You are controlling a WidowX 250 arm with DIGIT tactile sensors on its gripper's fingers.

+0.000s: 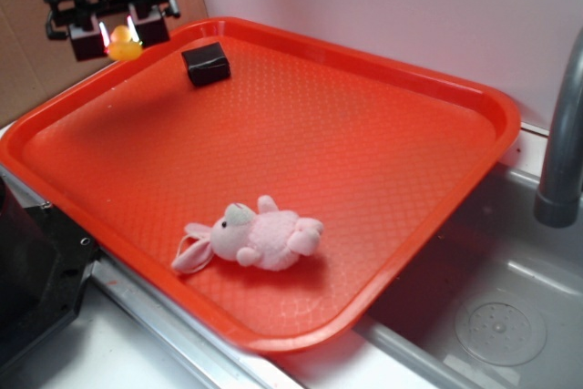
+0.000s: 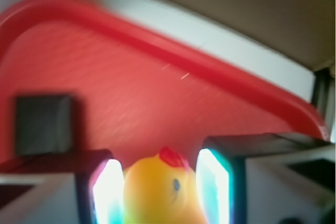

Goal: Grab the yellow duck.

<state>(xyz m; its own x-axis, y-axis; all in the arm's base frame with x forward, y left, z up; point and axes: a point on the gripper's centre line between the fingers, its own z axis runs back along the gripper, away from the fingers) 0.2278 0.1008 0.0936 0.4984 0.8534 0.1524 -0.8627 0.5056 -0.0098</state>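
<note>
The yellow duck (image 1: 123, 44) hangs above the far left corner of the red tray (image 1: 392, 70), pinched between the two glowing pads of my gripper (image 1: 121, 35). In the wrist view the yellow duck (image 2: 160, 190) fills the space between the pads, a red bit at the top and one eye showing. My gripper (image 2: 160, 190) is shut on it, both pads pressed against its sides. The duck is lifted off the tray surface.
A black block (image 1: 206, 64) sits on the tray just right of the gripper, also seen as the black block (image 2: 44, 124) in the wrist view. A pink plush bunny (image 1: 250, 237) lies near the tray's front. A grey sink (image 1: 492, 316) and faucet (image 1: 560, 152) stand at the right.
</note>
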